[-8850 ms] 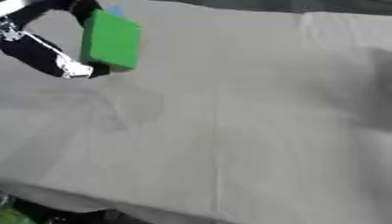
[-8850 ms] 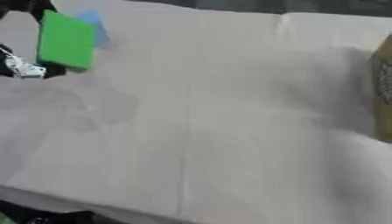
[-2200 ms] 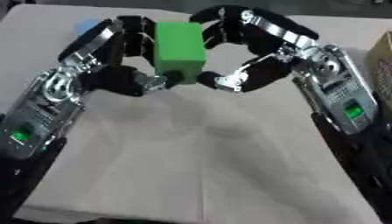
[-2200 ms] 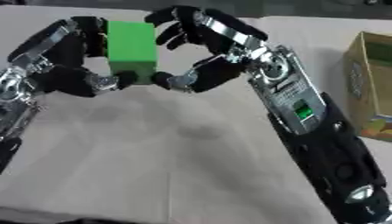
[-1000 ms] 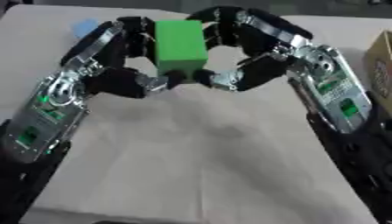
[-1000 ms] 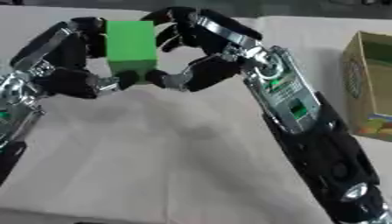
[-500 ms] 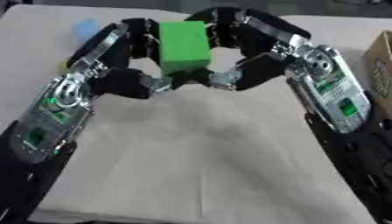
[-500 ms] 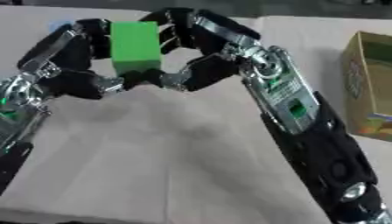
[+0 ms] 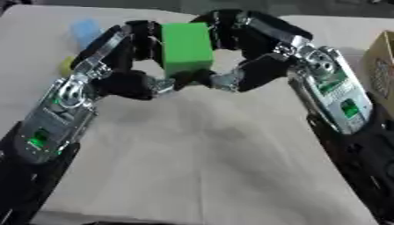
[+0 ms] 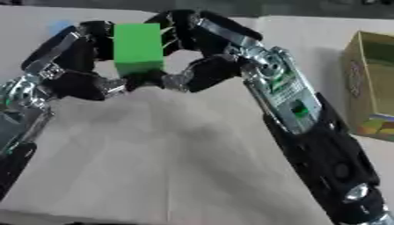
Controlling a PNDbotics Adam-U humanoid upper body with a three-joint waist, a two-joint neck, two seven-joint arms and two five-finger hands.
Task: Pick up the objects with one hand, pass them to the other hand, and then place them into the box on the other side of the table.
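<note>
Both robot hands meet above the middle of the counter point(image 9: 200, 167), with a green block point(image 9: 186, 47) held up between them. The left robot hand point(image 9: 127, 66) has its fingers curled round the block's left face and its thumb tucked under the bottom edge. The right robot hand point(image 9: 250, 52) curls over from the other side, fingers at the block's right face and thumb reaching in low, so its tip sits just beside the left thumb.

This looks like the handover itself. To do it well, the right hand should have fingers and thumb settled on opposite faces of the block before the left lets its own fingers uncurl, and the left should draw straight back so it doesn't drag the block askew. Only then should the right arm swing toward the cardboard box point(image 10: 373, 83) at the right edge.

The far side of the block is hidden, so I cannot tell how much of the right fingers actually touch it. The box is cut off at the frame edge. Behind the left hand a blue thing point(image 9: 86, 29) and a yellowish one point(image 9: 66, 66) show only partly.
</note>
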